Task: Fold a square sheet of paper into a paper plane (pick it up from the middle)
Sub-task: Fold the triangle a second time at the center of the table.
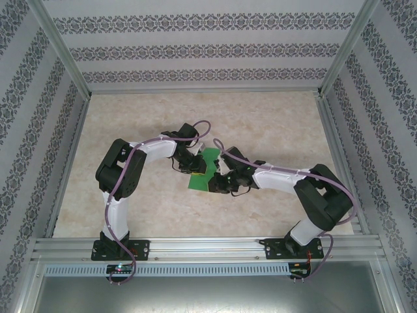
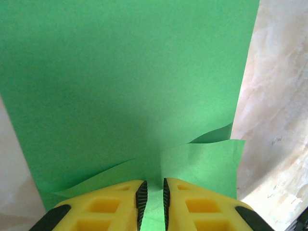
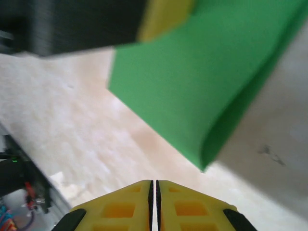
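Left gripper (image 2: 153, 186) is at the middle of the green sheet (image 2: 125, 86), its fingers a little apart. A thin strip of green shows between its black pads (image 2: 141, 197), w/ two loose flaps curling up just ahead of them. The fingers aren't closed tight on the paper, so that's prob. the main risk: a tug or twist could slide the paper out. The flaps also don't lie flat on each other, so pressing now could set a crooked crease & throw off later folds.

In the top view the sheet sits mid-surface (image 1: 273, 130) between the two grippers, bent, not a flat square. From the right wrist cam it reads as a doubled layer w/ a rounded, uncreased bend. It looks lifted off the surface, though how far can't be told. A soft bend like that can spring open if let go.

Right gripper (image 3: 154, 185) has its fingers together w/ nothing between them, just short of the sheet's low corner. Closed like this it can't grab. If it pushes in, it could shove or crumple that corner, or knock the left gripper, which is very near. It'd need to open first.
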Motion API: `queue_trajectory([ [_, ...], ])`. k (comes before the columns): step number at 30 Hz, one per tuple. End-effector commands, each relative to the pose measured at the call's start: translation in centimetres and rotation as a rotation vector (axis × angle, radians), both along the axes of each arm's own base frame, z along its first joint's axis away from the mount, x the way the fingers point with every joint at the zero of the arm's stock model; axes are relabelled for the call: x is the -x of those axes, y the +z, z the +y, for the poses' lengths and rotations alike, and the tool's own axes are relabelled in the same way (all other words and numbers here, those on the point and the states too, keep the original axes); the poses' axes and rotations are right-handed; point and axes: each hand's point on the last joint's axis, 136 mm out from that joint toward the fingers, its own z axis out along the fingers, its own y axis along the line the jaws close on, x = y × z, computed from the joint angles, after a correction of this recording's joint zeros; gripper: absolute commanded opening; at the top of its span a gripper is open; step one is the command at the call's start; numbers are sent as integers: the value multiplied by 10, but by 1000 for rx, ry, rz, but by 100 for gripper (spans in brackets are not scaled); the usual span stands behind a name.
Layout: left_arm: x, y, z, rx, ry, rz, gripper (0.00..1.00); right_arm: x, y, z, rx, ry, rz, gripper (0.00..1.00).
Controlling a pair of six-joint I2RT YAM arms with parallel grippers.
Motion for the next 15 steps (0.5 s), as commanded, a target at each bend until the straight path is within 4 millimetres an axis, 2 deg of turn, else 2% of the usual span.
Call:
queue_trajectory([
  [1, -4, -42, 26, -166, 38, -4, 24, -14, 25, 14, -98, -18, -22, 13],
  [5, -4, -40, 24, -151, 42, -6, 24, -26, 17, 19, -82, -18, -21, 13],
  [11, -3, -39, 25, -153, 40, -10, 24, -43, -5, 10, -35, -49, -25, 13],
  [15, -4, -38, 25, -154, 37, -12, 24, -42, -22, 3, 5, -44, -3, 13],
])
